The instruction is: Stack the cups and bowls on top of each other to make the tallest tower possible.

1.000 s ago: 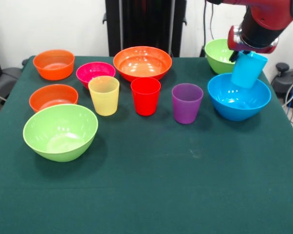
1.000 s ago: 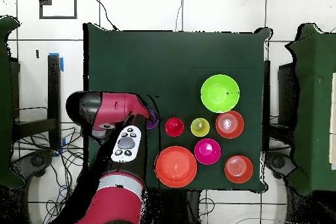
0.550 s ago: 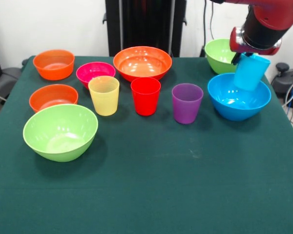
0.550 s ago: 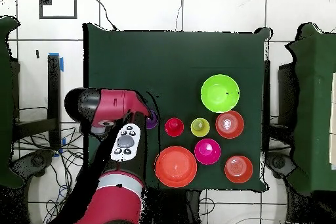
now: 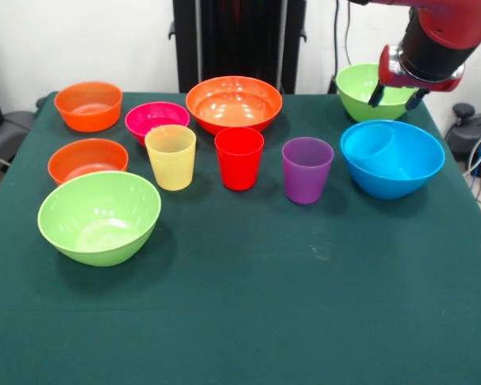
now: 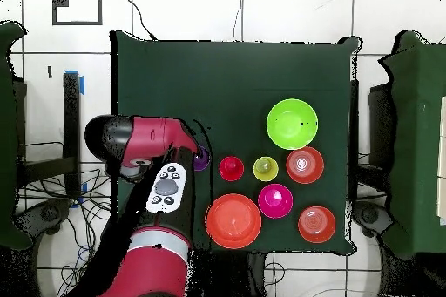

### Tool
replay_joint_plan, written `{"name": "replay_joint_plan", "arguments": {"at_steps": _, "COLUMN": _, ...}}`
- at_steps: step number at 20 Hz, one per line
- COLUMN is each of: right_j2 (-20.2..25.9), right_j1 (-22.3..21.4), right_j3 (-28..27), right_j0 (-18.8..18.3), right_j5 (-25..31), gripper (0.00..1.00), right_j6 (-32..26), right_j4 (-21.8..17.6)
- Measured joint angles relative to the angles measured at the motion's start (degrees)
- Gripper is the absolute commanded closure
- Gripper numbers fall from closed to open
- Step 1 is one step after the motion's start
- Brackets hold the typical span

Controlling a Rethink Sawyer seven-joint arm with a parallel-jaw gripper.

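On the green-clothed desk, from the left: two small orange plastic bowls, a large lime green bowl nearest, a small magenta bowl, a yellow plastic tumbler, a wide orange bowl, a red tumbler, a purple tumbler. At right, the light blue tumbler lies tilted inside the large blue bowl. The hand hangs above it, fingers spread, empty, before a second lime bowl.
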Motion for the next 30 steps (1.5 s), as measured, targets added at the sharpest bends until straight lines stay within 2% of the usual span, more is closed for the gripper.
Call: {"name": "replay_joint_plan", "arguments": {"at_steps": 30, "right_j2": -1.2, "right_j1": 0.2, "right_j3": -1.8, "right_j0": 0.0, "right_j5": 0.0, "gripper": 0.00, "right_j6": 0.0, "right_j4": 0.0}}
